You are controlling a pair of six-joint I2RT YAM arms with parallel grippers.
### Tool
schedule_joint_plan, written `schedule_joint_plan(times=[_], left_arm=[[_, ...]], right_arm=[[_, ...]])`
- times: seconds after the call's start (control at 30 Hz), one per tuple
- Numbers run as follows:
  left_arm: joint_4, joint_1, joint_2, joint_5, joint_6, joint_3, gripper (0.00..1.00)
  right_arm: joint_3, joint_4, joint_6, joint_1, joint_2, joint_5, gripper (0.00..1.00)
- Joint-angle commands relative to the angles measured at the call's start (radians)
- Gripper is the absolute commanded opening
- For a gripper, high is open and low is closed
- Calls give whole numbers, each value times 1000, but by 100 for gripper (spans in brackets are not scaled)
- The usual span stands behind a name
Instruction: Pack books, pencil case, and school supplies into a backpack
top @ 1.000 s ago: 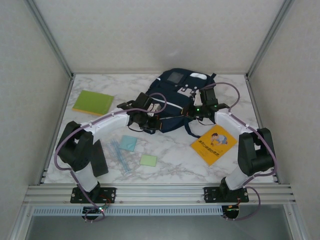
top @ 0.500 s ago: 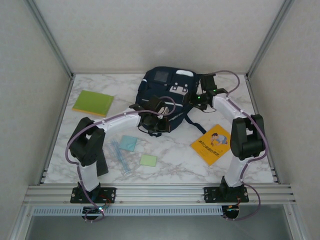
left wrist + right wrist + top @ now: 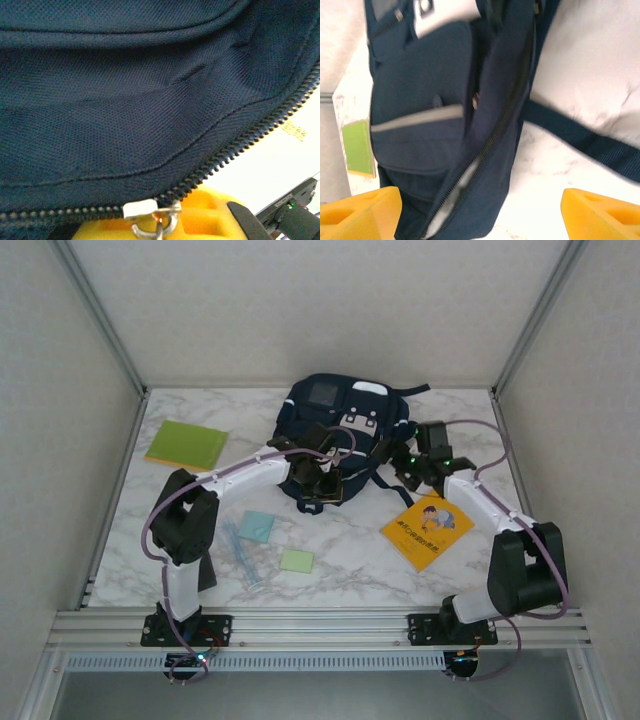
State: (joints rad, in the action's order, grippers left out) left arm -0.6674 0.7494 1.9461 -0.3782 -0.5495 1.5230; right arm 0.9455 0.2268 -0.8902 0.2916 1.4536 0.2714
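Marble table, orange book, print unreadable

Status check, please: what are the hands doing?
Left hand shut at white zipper pull of navy-blue fabric backpack. Right hand open, empty, at its edge. Thin yellow-green book and orange-yellow book on marble table, unpacked.

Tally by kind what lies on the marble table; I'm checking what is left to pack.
Thin flat books: 2, the yellow-green book and the orange-yellow printed book
Small square pads: 2, the light-blue pad and the pale-green pad
Navy-blue fabric backpack: 1
Translucent pale-blue sticks: bunched, count unclear
Dark flat item: 1
Total: 6, sticks aside
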Motion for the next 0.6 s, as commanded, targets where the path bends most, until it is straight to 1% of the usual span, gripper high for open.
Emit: schedule_joint_plan(times=[0.0, 0.13, 0.17, 0.23, 0.27, 0.33, 0.37, 0.4, 0.5, 0.57], left_arm=[[-123, 11, 0, 23, 25, 50, 0], [-177, 20, -3, 60, 32, 68, 0], [-189, 24, -1, 67, 33, 73, 0], [-204, 25, 1, 82, 36, 75, 0], [-210, 25, 1, 91, 37, 74, 0], [-229, 25, 2, 120, 45, 83, 0], [-250, 24, 3, 141, 57, 91, 0], [-284, 20, 6, 169, 75, 106, 0], [-422, -11, 16, 270, 150, 147, 0], [-480, -48, 8, 270, 186, 139, 0]], right_arm=[[-66, -248, -196, 52, 41, 42, 83], [-89, -417, -287, 101, 143, 42, 81], [-88, -452, -307, 113, 172, 39, 79], [-86, -504, -329, 133, 225, 34, 70], [-81, -515, -332, 143, 251, 22, 57], [-85, -518, -327, 146, 278, -14, 28], [-89, -506, -314, 145, 283, -43, 8], [-90, -482, -289, 143, 281, -78, 0], [-59, -369, -190, 143, 263, -160, 0], [-55, -346, -151, 142, 254, -191, 0]])
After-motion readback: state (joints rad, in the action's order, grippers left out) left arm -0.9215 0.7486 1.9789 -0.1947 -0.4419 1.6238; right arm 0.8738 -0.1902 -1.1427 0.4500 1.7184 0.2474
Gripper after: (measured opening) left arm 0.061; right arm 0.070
